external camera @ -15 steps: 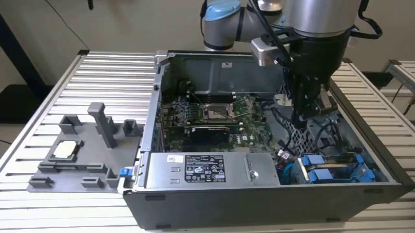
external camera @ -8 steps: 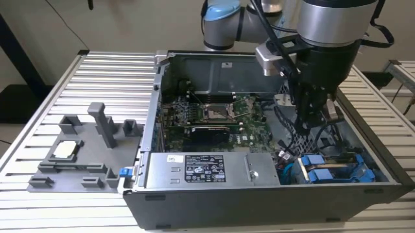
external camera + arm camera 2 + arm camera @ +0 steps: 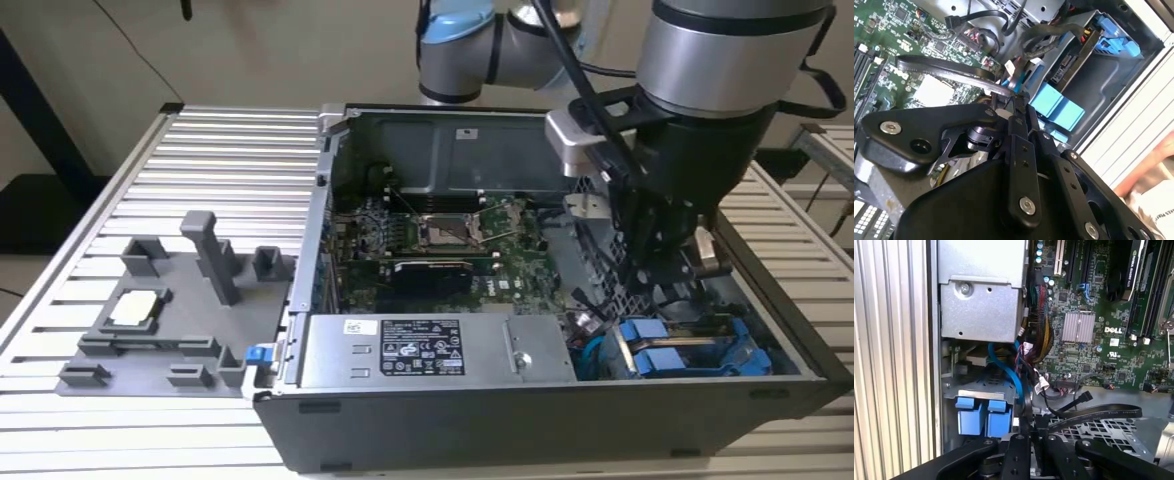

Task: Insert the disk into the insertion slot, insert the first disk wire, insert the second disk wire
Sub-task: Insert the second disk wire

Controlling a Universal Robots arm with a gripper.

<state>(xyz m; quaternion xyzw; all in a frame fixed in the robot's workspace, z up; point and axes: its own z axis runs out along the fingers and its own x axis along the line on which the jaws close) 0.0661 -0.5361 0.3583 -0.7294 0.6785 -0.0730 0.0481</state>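
An open computer case lies on its side on the ribbed metal tabletop, with the green motherboard in the middle and the grey power-supply box along the near wall. Toward four o'clock of the motherboard in the exterior view, in the case's corner, sits the dark grey drive cage, and the disk in its bright blue carrier frame rests inside the insertion slot, its two blue tabs facing outward.

The arm reaches down into the case just above that corner. The claw hangs close over the blue tabs; in the second wrist view its black fingers run together to a narrow tip that appears pinched on a flat black wire, which arcs away over the motherboard. In the first wrist view the same flat wire stretches out from the claw above the perforated cage, beside a bundle of coloured cables.

On the tabletop at nine o'clock of the case stands a grey fixture with upright posts.
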